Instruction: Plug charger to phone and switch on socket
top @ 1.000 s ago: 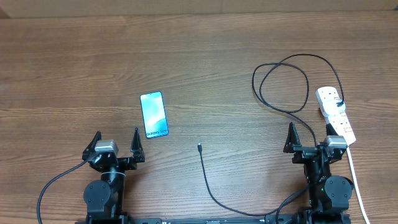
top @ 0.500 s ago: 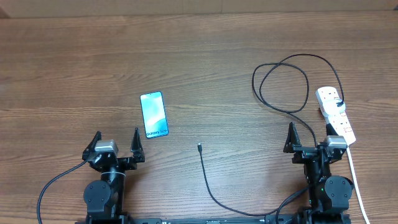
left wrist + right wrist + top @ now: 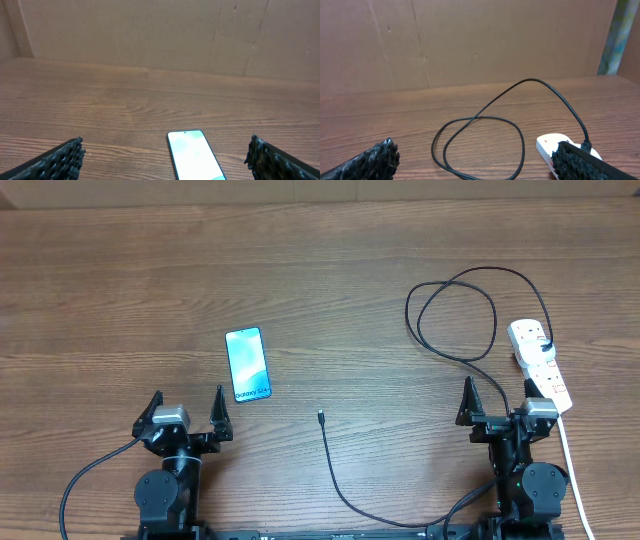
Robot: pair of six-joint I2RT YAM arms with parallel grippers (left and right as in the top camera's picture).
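- My left claw point(image 3: 188, 402) is spread wide with nothing between its fingers, held well above the wooden table point(image 3: 330, 270).
- My right claw point(image 3: 498, 395) is spread just as wide and is also empty.
- The phone point(image 3: 248, 364) lies flat just ahead of my left claw, screen up and lit blue. In my left wrist view it sits between my fingers, nearer the right one.
- The charger point(image 3: 327, 452) is a thin black cable. Its plug point(image 3: 320, 417) rests on the table between my two claws, off to the right of my left claw and apart from the phone.
- The cable runs back toward my base, then shows again as loose loops ahead of my right claw.
- The socket point(image 3: 540, 365) lies ahead and to the right of my right claw, close to its right finger, which hides part of it in my right wrist view. The black cable's far end reaches it.
- The socket's white cord point(image 3: 570, 470) trails back past the right side of my right arm.
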